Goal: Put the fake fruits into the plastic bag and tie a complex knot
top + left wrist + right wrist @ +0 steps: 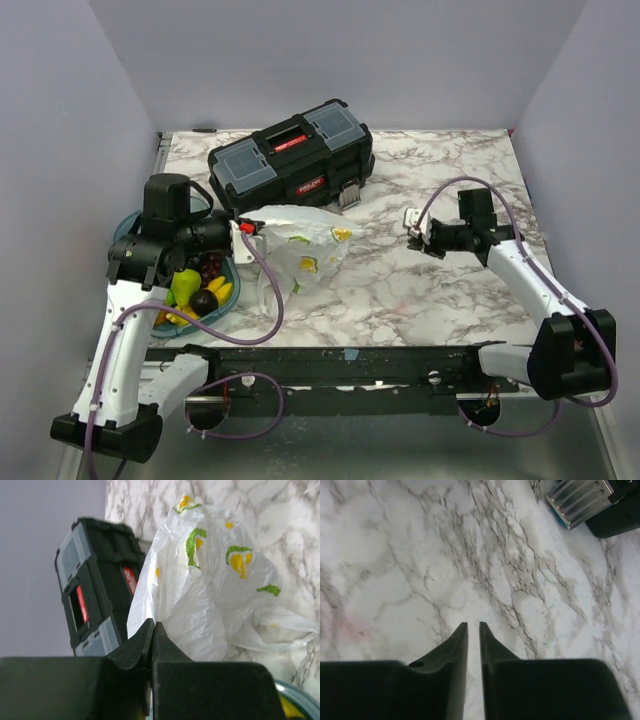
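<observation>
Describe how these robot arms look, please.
The left arm and right arm are slim white links with bulky black joints. A purple cable loops along each. The left tool and right tool are black, with two tapering fingers.

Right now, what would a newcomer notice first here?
The crinkly white plastic bag hangs over the table, with the left gripper shut at its edge. Behind it sits the black toolbox; the fake fruits are piled in the teal tray at left. The right gripper is slightly open over the marble tabletop.
</observation>
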Tool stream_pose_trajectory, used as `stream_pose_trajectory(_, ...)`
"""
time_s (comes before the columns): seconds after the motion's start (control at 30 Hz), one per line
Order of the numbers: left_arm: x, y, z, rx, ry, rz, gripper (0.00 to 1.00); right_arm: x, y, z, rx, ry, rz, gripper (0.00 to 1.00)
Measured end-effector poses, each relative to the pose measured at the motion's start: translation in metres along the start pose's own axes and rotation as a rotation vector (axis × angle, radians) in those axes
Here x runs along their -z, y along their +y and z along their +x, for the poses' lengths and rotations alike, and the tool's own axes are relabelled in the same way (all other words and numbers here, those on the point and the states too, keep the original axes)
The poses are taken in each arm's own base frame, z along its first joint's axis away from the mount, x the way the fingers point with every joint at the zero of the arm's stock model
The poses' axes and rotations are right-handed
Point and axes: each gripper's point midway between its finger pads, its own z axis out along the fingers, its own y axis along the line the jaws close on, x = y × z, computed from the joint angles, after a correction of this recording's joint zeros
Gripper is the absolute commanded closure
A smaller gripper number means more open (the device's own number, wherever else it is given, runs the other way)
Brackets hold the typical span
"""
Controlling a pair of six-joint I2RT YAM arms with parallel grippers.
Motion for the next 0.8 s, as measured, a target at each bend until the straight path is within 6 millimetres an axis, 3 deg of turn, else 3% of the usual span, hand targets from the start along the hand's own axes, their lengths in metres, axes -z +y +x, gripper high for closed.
stream_pose_trajectory(0.03, -0.004, 0.002, -0.007, 0.004, -0.025, 0.012, 1.0, 0.003, 0.004, -0.007, -0.021, -0.014, -0.028, 0.15)
stream_pose_trajectory(0.07, -0.008, 0.001, -0.014, 0.007, -0.05, 0.029, 1.0, 0.007, 0.004, -0.018, -0.042, -0.033, -0.05, 0.0)
stream_pose_trajectory(0.27, -0.034, -0.009, -0.048, 0.034, -0.16, 0.125, 1.0, 0.04, -0.021, -0.131, -0.041, -0.258, -0.085, 0.0)
stream_pose_trajectory(0.33, -0.042, -0.006, -0.06, 0.029, -0.191, 0.152, 1.0, 0.041, -0.011, -0.172, -0.026, -0.334, -0.12, 0.0)
stream_pose_trajectory(0.43, -0.053, -0.001, -0.074, 0.018, -0.224, 0.183, 1.0, 0.04, 0.017, -0.218, -0.02, -0.423, -0.188, 0.0)
stream_pose_trajectory(0.5, -0.059, 0.001, -0.082, 0.015, -0.241, 0.202, 1.0, 0.042, 0.027, -0.24, -0.029, -0.463, -0.221, 0.0)
stream_pose_trajectory(0.6, -0.067, 0.002, -0.09, 0.008, -0.261, 0.222, 1.0, 0.045, 0.02, -0.263, -0.073, -0.498, -0.232, 0.0)
stream_pose_trajectory(0.7, -0.072, -0.002, -0.099, 0.005, -0.279, 0.243, 1.0, 0.045, 0.01, -0.28, -0.113, -0.526, -0.231, 0.0)
stream_pose_trajectory(0.8, -0.075, -0.004, -0.107, 0.017, -0.297, 0.256, 1.0, 0.039, 0.014, -0.288, -0.139, -0.531, -0.26, 0.0)
